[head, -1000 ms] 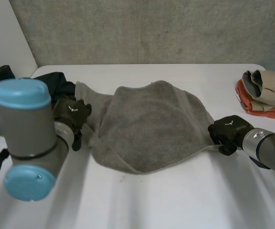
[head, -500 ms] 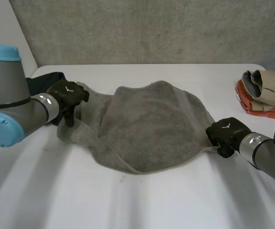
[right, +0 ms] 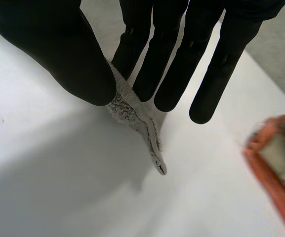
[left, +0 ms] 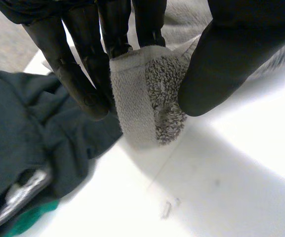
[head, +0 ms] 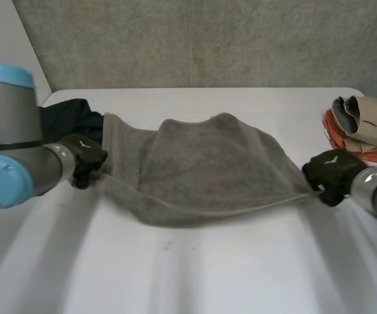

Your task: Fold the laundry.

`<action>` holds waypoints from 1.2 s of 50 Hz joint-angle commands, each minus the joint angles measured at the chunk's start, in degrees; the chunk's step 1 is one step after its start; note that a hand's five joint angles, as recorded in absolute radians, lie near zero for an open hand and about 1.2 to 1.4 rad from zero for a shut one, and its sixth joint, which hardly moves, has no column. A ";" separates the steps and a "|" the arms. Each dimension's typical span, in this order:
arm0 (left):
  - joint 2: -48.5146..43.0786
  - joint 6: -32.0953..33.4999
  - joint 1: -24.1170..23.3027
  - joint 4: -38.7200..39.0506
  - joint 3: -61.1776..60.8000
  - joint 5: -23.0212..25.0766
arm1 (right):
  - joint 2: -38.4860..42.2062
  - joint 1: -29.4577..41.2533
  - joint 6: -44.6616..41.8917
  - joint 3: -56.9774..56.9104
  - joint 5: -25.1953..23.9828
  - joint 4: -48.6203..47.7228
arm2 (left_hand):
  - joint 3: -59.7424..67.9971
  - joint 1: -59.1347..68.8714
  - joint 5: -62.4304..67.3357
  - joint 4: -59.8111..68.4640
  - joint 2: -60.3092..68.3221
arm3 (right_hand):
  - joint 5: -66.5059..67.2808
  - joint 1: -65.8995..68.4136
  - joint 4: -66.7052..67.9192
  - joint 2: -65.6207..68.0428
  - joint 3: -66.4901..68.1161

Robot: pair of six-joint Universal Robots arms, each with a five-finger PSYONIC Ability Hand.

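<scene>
A grey towel point(head: 201, 167) lies stretched across the middle of the white table point(head: 227, 268), bunched and sagging along its near edge. My left hand point(head: 85, 157) pinches the towel's left near corner point(left: 144, 94) between thumb and fingers. At the opposite end my right hand point(head: 332, 171) pinches the right near corner point(right: 132, 111) the same way, a short tip of cloth hanging below the fingers. The near edge sags in a shallow curve between the two hands.
A dark garment point(head: 70, 118) is heaped at the table's left rear, close behind my left hand; it also lies beside the fingers as dark cloth point(left: 28, 128). Folded beige and orange laundry point(head: 361, 127) is stacked at the right edge.
My left hand came forward to the towel's left corner and closed on it. The right hand moved outward to the right with its corner, pulling the near edge straighter.
</scene>
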 commanded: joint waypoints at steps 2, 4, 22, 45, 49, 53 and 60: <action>26.36 -1.72 1.33 -6.29 -17.24 2.10 | -16.18 -5.45 -8.66 -2.49 -1.13 18.46 | 12.14 14.48 14.15 11.57 11.73 | 12.70 15.49 11.37 12.71 11.89; 32.67 -1.19 2.56 -6.91 -19.96 4.11 | -19.86 -6.33 -9.10 -3.28 -2.09 22.06 | 12.14 14.48 14.15 11.57 11.73 | 12.70 15.49 11.37 12.71 11.89; 12.61 -0.49 1.25 3.54 -11.47 0.27 | 1.98 -0.62 -11.12 -13.11 2.37 24.80 | 12.14 14.48 14.15 11.57 11.73 | 12.70 15.49 11.37 12.71 11.89; 3.36 -16.22 -1.83 28.42 33.65 -8.00 | 7.00 0.96 14.80 -40.63 7.66 -22.31 | 12.14 14.48 14.15 11.57 11.73 | 12.70 15.49 11.37 12.71 11.89; 3.53 -16.83 -1.74 27.89 29.87 -7.92 | 8.06 1.49 14.72 -39.67 5.20 -17.75 | 12.14 14.48 14.15 11.57 11.73 | 12.70 15.49 11.37 12.71 11.89; 3.18 -17.63 -1.83 28.07 24.07 -7.56 | 8.76 1.75 14.72 -36.34 3.53 -15.28 | 12.14 14.48 14.15 11.57 11.73 | 12.70 15.49 11.37 12.71 11.89; -0.07 -17.54 -2.00 29.12 12.03 -6.86 | 10.34 0.87 14.19 -28.52 1.68 -14.84 | 12.14 14.48 14.15 11.57 11.73 | 12.70 15.49 11.37 12.71 11.89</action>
